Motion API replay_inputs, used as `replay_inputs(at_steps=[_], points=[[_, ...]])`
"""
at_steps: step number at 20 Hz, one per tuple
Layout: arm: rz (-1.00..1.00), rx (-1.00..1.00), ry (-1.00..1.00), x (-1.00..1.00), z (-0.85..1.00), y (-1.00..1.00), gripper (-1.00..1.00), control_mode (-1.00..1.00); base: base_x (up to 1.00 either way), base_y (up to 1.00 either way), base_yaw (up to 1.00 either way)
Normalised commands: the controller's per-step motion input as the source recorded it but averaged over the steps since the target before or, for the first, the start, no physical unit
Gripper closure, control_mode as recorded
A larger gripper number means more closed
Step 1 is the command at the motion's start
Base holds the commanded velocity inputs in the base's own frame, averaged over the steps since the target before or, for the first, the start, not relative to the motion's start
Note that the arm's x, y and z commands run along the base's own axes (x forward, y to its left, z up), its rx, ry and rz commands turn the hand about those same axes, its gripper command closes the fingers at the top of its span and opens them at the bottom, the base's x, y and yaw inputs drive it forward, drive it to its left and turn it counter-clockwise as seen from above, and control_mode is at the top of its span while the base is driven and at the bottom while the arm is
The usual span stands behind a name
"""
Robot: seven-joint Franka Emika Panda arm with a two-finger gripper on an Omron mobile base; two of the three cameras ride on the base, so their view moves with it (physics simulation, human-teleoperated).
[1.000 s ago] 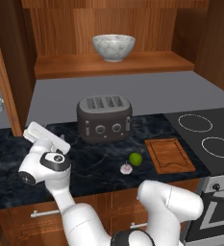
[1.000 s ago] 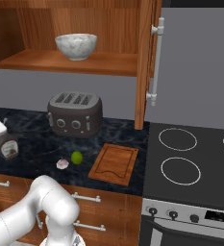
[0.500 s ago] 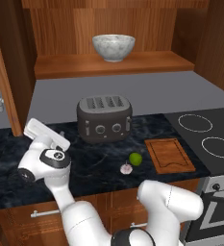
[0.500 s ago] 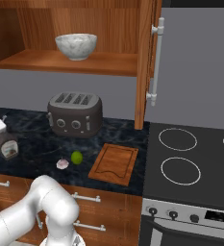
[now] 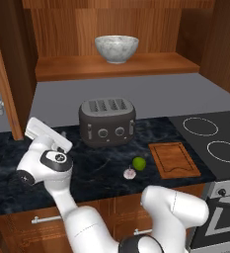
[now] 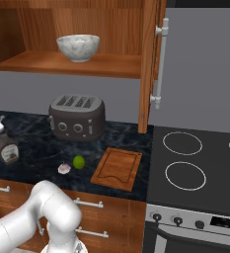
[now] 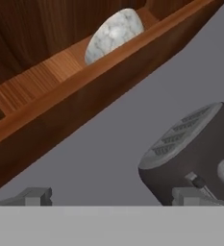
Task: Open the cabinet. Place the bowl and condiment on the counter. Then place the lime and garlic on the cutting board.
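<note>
The hand (image 7: 111,196) is hanging low over the left end of the table (image 5: 101,170), its fingers (image 7: 34,196) standing wide apart and gripping nothing. The condiment (image 6: 7,148) is standing upright on the table just below it. Farther right, the toaster (image 5: 107,122) is sitting near the hand's front. Above the hand, the bowl (image 5: 116,48) is resting on the shelf of the open cabinet (image 6: 148,59). Well right of the hand, the garlic (image 5: 130,173) and lime (image 5: 139,163) are lying close together just left of the cutting board (image 5: 173,159).

The arm's hand (image 5: 48,136) has lifted slightly above the condiment (image 6: 8,149).
</note>
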Motion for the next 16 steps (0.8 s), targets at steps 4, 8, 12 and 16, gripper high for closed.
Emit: replay_inputs(at_steps=[4, 8, 12, 16], points=[[0.0, 0.09, 0.0, -0.26, 0.02, -0.27, -1.0, -1.0, 0.0, 0.0, 0.0], [0.0, 0.11, 0.0, -0.25, 0.04, -0.35, -1.0, -1.0, 0.0, 0.0, 0.0], [0.0, 0.13, 0.0, -0.21, 0.2, -0.4, -1.0, -1.0, 0.0, 0.0, 0.0], [-0.01, 0.18, 0.0, -0.26, 0.36, -0.42, -1.0, -1.0, 0.0, 0.0, 0.0]])
